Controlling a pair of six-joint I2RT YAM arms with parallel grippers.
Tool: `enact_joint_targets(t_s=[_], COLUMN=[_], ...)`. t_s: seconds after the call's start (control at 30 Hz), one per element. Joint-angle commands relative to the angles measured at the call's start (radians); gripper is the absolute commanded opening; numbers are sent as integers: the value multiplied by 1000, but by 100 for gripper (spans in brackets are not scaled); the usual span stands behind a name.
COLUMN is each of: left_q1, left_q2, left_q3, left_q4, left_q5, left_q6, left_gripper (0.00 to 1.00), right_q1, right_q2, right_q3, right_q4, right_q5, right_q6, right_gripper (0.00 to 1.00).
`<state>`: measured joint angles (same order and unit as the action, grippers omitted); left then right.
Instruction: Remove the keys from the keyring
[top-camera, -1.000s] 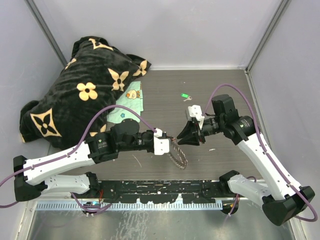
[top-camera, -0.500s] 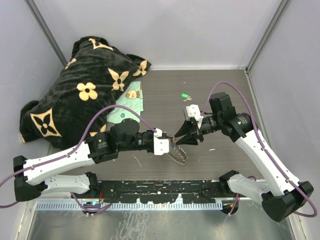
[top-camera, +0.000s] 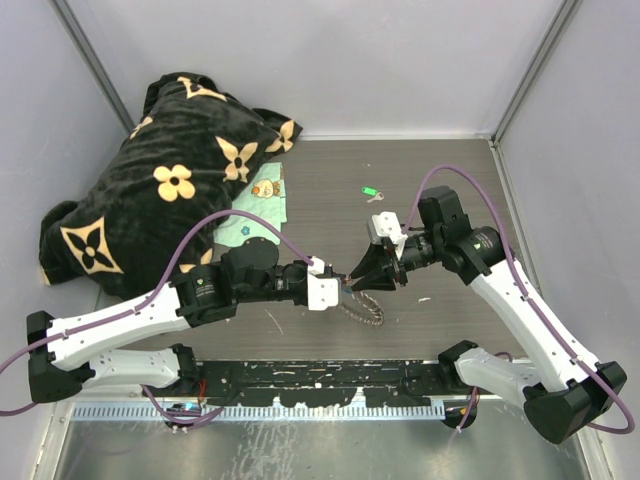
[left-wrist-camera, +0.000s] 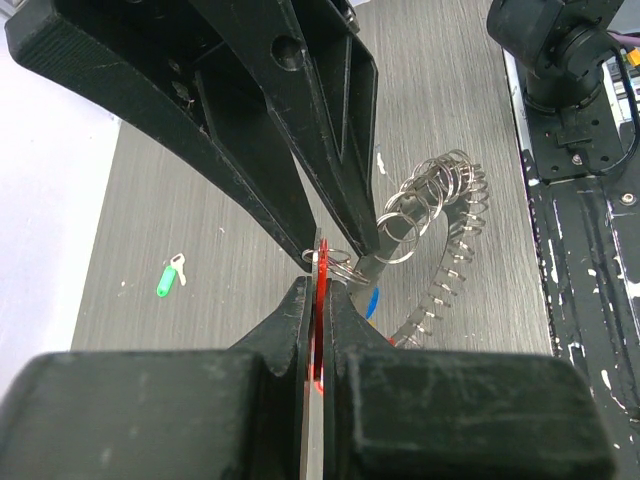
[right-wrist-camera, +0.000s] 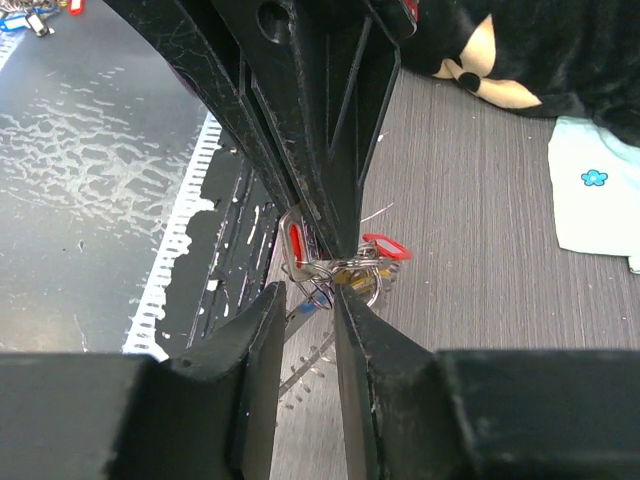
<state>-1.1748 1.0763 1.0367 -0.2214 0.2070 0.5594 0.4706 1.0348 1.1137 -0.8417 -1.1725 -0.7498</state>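
The keys (right-wrist-camera: 340, 272) are gripped at near centre of the counter (top-camera: 460, 190): left fingers (left-wrist-camera: 287, 328) closed on a red tag (left-wrist-camera: 320, 300), right fingers (left-wrist-camera: 335, 180) part open around their small rings, the keyring (top-camera: 366, 312) hung just beside them.

Your desk (top-camera: 330, 170) is dark grey-brown with a wood grain. The blanket (top-camera: 170, 150) is black with cream flowers and stars, and the small cloth (top-camera: 255, 215) is pale mint with a blue flower. The left pincer (left-wrist-camera: 318, 290) and right pincer (right-wrist-camera: 310, 295) are black. The keyring (left-wrist-camera: 452, 262) is silvery grey. You can see a red tag (left-wrist-camera: 320, 350), a blue tag (left-wrist-camera: 372, 300) and a green tag (top-camera: 369, 191).
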Motion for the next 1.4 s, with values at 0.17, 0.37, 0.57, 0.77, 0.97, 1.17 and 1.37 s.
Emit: enact_joint_targets(t_s=[0.17,0.37,0.57,0.77,0.97,1.17,1.37], left_q1=[6,6,6,7,6,6,5], left_q2=[-21,-22,-24,-28,-27,-22,-21], left_q3=[30,29,27,28,29,30,35], left_q4=[102,103,99,96,96,97,98], left_q5=[24,21,17,20,27,32,38], left_q6=[-19,-19,-19,-19,-19,-19,-21], left_gripper=[0,0,0,0,0,0,0], right_q1=[8,8,7,-7,-7,-7,-7], right_q2=[-8,-14,-30,-42,-28,-19,-9], right_q3=[-5,-14,-16,-13,-18,-18,-19], right_q4=[29,30,30,35,53,63,78], right_q5=[-23,-24,-2,14,-5,-14,-9], right_q6=[8,10,15,29,47,53,63], right_gripper=[34,30,24,24,27,32,38])
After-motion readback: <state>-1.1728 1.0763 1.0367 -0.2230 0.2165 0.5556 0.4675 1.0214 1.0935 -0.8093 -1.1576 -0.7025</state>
